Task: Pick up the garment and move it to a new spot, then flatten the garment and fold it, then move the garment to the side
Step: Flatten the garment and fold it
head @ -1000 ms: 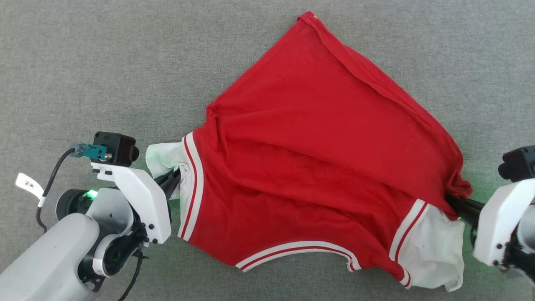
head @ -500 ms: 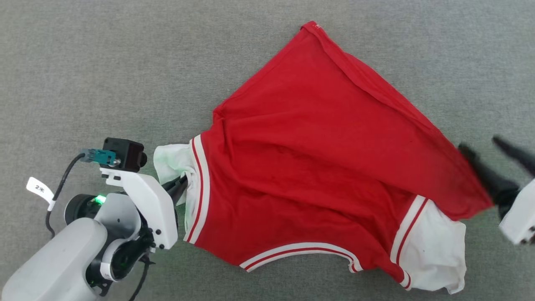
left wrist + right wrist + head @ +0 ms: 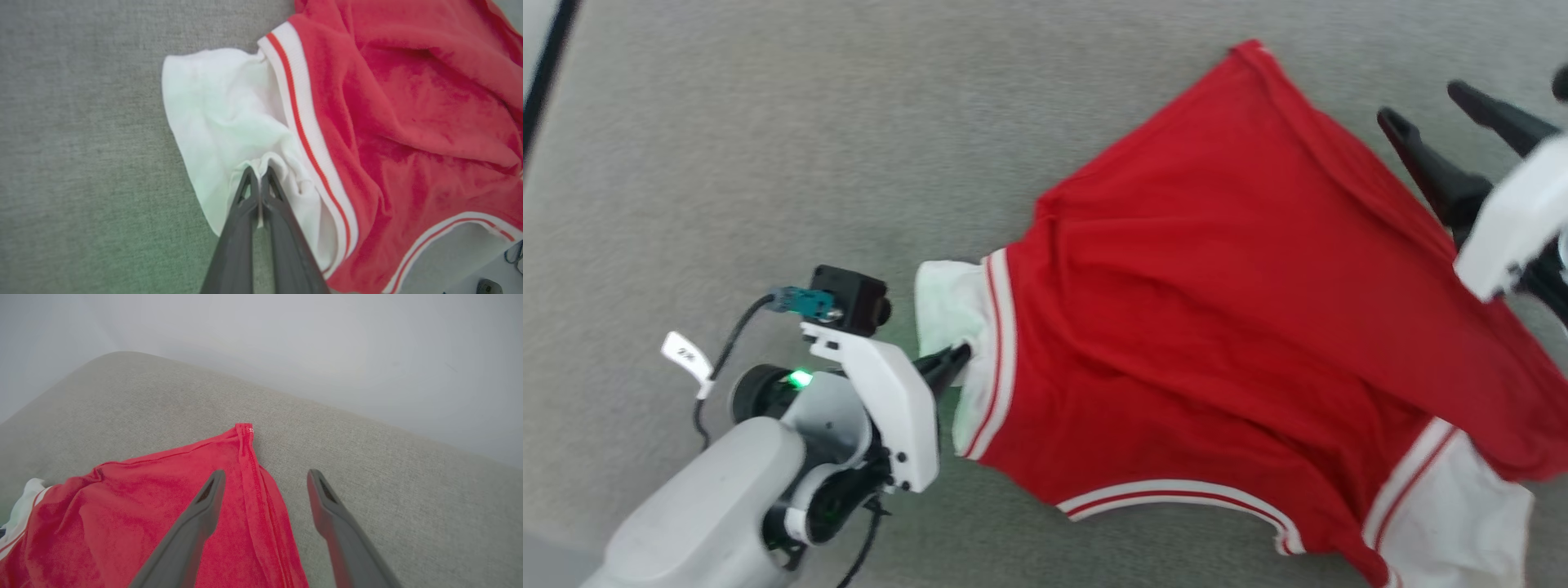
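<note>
The garment (image 3: 1225, 286) is a red jersey with white sleeves and striped trim, lying rumpled on the grey fabric surface (image 3: 768, 163). My left gripper (image 3: 960, 357) is shut on the white sleeve (image 3: 220, 118) at the garment's left end; in the left wrist view the gripper (image 3: 258, 171) pinches a fold of white cloth. My right gripper (image 3: 1421, 102) hangs open above the garment's right hem. In the right wrist view its gripper (image 3: 265, 477) straddles the red hem (image 3: 253, 473) without touching it, and the hem's far corner (image 3: 244, 428) points away.
The grey surface's far edge (image 3: 286, 396) curves against a pale wall. A dark strip (image 3: 543, 73) marks the surface's left edge at the top left of the head view. Bare grey fabric stretches left of and beyond the garment.
My right gripper let go of the garment's right side, opened, and rose toward the far hem. The head camera has turned, shifting the whole picture rightward. The left gripper keeps its hold on the sleeve.
</note>
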Tool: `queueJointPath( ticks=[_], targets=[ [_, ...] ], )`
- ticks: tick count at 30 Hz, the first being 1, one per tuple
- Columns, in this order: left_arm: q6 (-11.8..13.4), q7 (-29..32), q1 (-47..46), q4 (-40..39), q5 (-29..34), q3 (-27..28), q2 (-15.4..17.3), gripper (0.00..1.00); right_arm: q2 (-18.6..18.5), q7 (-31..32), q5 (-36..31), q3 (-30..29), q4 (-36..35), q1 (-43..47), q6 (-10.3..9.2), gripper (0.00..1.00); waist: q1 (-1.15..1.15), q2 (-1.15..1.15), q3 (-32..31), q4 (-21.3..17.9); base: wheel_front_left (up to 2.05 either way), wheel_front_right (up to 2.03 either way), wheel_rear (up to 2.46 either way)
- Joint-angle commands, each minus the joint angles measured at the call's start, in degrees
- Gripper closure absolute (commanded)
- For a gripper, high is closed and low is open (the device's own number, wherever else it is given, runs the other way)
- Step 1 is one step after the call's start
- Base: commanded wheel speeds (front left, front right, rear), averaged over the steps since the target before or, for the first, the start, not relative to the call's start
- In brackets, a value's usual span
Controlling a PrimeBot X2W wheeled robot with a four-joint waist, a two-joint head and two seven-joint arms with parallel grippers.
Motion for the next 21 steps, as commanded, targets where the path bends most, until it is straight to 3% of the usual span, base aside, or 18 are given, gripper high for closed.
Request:
queueJointPath(
  ticks=[1,6,12,17,21],
  targets=[
    [-0.51,-0.01,-0.90,0.40,0.84,-0.32,-0.60,1.00,-0.57,-0.44,0.39,1.46,1.93,-1.96,-0.01,0.00,0.00,0.00,0.33,2.70,0.00,0.00,0.00],
    [-2.49,-0.01,-2.66,2.19,1.50,-2.01,-3.36,1.00,-2.23,-0.55,2.42,8.55,13.21,-11.27,-0.01,0.00,0.00,0.00,1.13,7.34,0.00,0.00,0.00],
    [-4.75,-0.64,-4.00,4.87,1.34,-3.18,-5.79,1.00,-4.30,3.63,4.47,18.07,24.48,-19.99,-0.01,0.00,0.00,0.00,2.16,11.34,0.00,0.00,0.00],
    [-6.01,-1.35,-4.68,6.94,1.21,-3.68,-7.43,1.00,-5.04,10.09,5.00,24.05,33.30,-24.92,-0.02,0.00,0.00,0.00,2.89,13.25,0.00,0.00,0.00],
    [-6.73,-1.65,-4.85,8.35,1.05,-3.89,-8.04,1.00,-4.07,18.75,7.17,27.50,40.44,-24.97,-0.02,0.00,0.00,0.00,3.12,13.84,0.00,0.00,0.00]
  ],
)
